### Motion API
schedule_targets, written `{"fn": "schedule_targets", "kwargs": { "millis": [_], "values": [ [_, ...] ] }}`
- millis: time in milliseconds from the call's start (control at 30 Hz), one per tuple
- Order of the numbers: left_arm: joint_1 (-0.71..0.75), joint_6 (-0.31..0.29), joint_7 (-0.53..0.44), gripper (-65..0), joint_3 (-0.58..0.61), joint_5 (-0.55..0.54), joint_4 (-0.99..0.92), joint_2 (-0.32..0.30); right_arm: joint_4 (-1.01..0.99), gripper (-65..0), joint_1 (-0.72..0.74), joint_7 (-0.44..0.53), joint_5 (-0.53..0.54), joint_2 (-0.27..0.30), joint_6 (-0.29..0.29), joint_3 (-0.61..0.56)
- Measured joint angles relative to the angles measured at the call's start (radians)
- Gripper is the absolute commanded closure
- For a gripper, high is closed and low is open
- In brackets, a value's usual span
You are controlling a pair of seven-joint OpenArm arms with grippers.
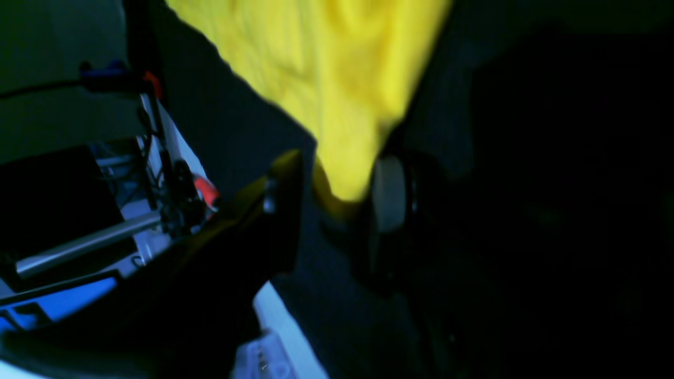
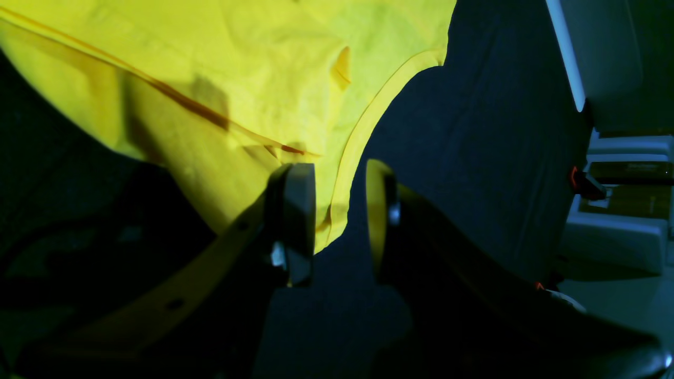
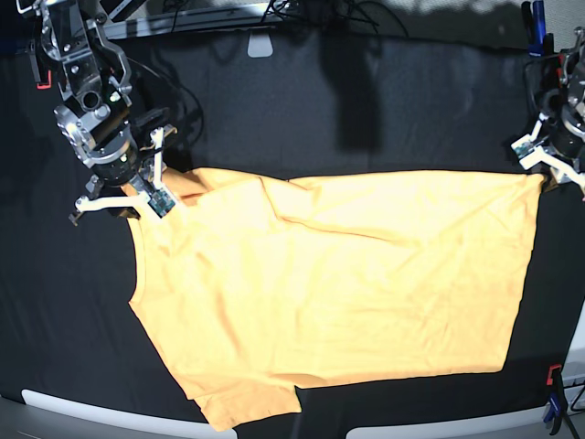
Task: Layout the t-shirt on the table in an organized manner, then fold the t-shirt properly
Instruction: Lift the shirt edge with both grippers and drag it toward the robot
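Now, t-shirt [image 3: 338, 293] spread, left gripper [image 1: 342, 195] part open around corner

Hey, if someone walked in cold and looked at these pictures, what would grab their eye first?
The big yellow-orange t-shirt spread across the middle of the black table, bright against the dark cloth. Next, the two arms at its far corners: the right gripper open around the shirt's hemmed edge, and the left gripper part open around a corner of fabric.

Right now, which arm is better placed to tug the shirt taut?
Left. Its gripper is part open with a corner of the shirt between its fingers; the right gripper is open, only straddling an edge.
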Motion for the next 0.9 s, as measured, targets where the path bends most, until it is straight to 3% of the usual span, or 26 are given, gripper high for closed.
{"fn": "schedule_targets", "kwargs": {
  "millis": [200, 333, 500, 567, 733, 900],
  "values": [
    [-0.006, 0.002, -0.003, -17.4, 0.0, 0.0, 0.001, 0.013, 0.0, -16.2, 0.0, -0.008, 0.0, 0.0, 0.0, 0.0],
    [-0.013, -0.014, 0.012, -1.2, 0.002, 0.0, 0.0, 0.017, 0.0, -16.2, 0.0, -0.012, 0.0, 0.0, 0.0, 0.0],
    [-0.011, -0.021, 0.031, 0.0, 0.003, 0.0, 0.001, 0.027, 0.0, -16.3, 0.0, -0.019, 0.005, 0.006, 0.002, 0.0],
    [-0.011, -0.021, 0.034, 0.0, 0.0, 0.0, 0.001, 0.031, 0.0, -17.5, 0.0, -0.019, 0.006, 0.014, 0.048, 0.0],
    [-0.011, -0.021, 0.08, 0.0, 0.0, 0.0, 0.005, 0.041, 0.0, -34.0, -0.008, -0.017, 0.099, 0.026, 0.164, 0.0],
    [-0.011, -0.021, 0.082, 0.0, 0.0, 0.0, 0.005, 0.041, -0.018, -34.4, -0.014, -0.002, 0.084, 0.092, 0.211, -0.001]
  ]
}}
